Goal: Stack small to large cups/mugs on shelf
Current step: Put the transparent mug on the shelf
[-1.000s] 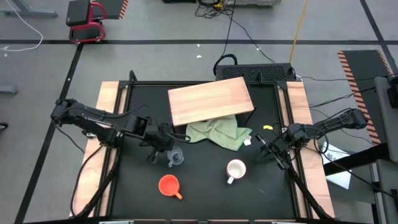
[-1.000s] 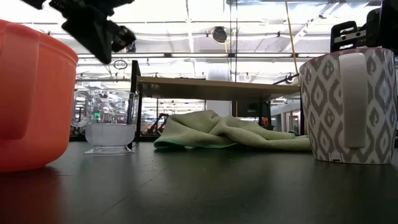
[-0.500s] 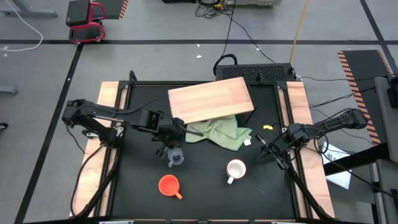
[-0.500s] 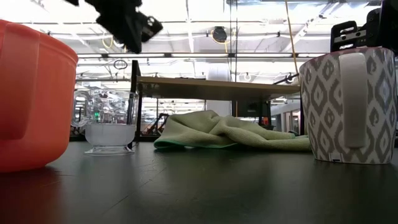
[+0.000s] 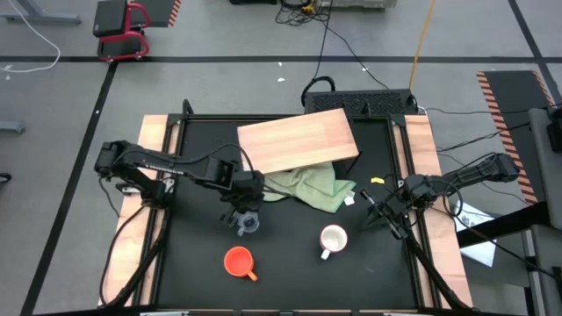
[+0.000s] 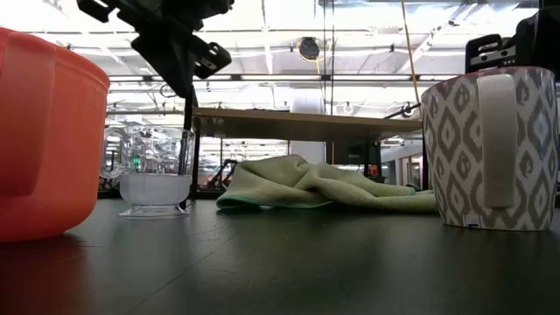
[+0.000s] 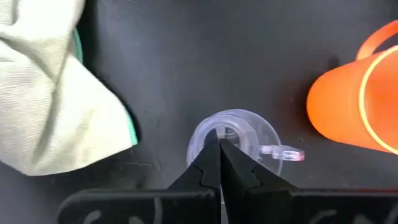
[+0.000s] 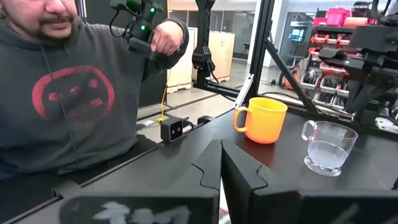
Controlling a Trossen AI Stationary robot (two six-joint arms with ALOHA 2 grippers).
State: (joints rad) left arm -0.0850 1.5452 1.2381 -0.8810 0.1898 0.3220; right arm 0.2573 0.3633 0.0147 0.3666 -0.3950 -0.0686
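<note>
The clear glass cup [image 5: 249,223] [image 6: 155,171] [image 7: 235,135] stands upright on the black table. Just above it my left gripper [image 5: 241,213] [image 6: 182,80] [image 7: 219,157] hangs shut, pointing steeply down and clear of the rim. Closer to the near edge, the orange mug [image 5: 239,261] [image 7: 357,106] and the white patterned mug [image 5: 333,239] [image 6: 490,149] both stand upright. At the far middle the shelf [image 5: 297,140] [image 6: 302,123], a tan wooden board, stands raised on dark legs. My right gripper [image 5: 367,204] [image 8: 221,158] waits shut and level at the table's right side.
A crumpled green cloth [image 5: 309,186] [image 6: 315,187] lies partly under the shelf's near edge, right of the glass cup. A person [image 8: 68,93] stands beyond the table in the right wrist view. Bare black tabletop lies between the mugs and the cloth.
My left gripper has travelled toward the table's right edge until it is over the glass cup, tipping more steeply downward and sinking slightly. It has stayed shut. The cups, cloth and shelf have not moved.
</note>
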